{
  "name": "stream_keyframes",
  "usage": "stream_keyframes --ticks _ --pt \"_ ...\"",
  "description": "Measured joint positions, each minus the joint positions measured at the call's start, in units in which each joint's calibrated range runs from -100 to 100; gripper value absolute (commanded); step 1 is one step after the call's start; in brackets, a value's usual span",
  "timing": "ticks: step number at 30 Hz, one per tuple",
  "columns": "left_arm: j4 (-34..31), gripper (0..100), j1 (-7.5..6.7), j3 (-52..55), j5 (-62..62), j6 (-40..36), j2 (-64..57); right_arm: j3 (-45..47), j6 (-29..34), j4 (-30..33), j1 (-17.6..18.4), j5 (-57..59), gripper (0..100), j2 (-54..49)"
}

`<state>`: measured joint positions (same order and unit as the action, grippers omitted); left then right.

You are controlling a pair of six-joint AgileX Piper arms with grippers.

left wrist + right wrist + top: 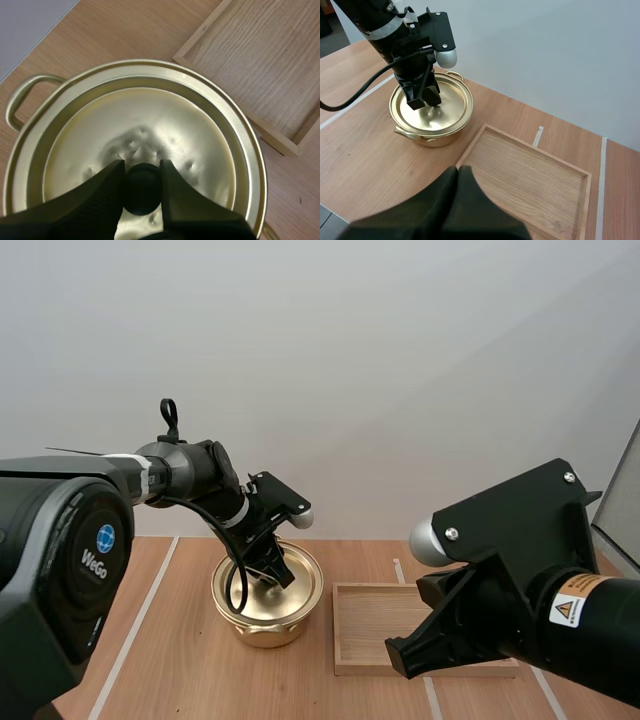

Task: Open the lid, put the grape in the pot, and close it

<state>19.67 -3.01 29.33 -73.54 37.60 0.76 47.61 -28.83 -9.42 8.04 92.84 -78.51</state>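
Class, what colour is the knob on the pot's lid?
The knob is black; the left wrist view shows it best.

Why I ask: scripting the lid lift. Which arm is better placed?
Left: the left gripper pinches the lid knob on the pot; the right gripper is shut, over by the wooden tray.

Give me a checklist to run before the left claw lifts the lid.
1. Centring of left claw on knob: ok, a finger on each side.
2. Grip firm enough to lift: cannot tell.
3. Seating of lid on pot: ok, it lies flat.
4. Clearance from right claw: ok, it is shut, near the tray and away from the pot.
5. Gap between tray and pot: ok, they are apart.
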Motion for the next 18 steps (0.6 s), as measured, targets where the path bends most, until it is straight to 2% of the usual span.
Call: stream_keyframes --ticks 5,8,11,14,15,16,17,18 --pt "0.1 0 0.00 0.0 0.0 0.0 0.0 0.0 0.0 0.0 0.0 0.0 0 0.0" --pt "0.1 10 0.00 0.0 0.0 0.0 0.0 0.0 0.0 0.0 0.0 0.0 0 0.0" --pt "0.1 29 0.00 0.0 0.0 0.0 0.0 0.0 0.0 0.0 0.0 0.0 0 0.0" --pt "0.1 63 0.00 0.0 0.1 0.0 0.0 0.0 0.0 0.0 0.0 0.0 0 0.0" --pt "0.1 70 0.00 0.0 0.1 0.0 0.0 0.0 0.0 0.0 0.0 0.0 0 0.0" --pt "0.1 82 0.00 0.0 0.2 0.0 0.0 0.0 0.0 0.0 0.0 0.0 0 0.0" --pt "0.1 85 0.00 0.0 0.2 0.0 0.0 0.0 0.0 0.0 0.0 0.0 0 0.0" --pt "0.1 97 0.00 0.0 0.2 0.0 0.0 0.0 0.0 -0.2 0.0 0.0 0 0.0"
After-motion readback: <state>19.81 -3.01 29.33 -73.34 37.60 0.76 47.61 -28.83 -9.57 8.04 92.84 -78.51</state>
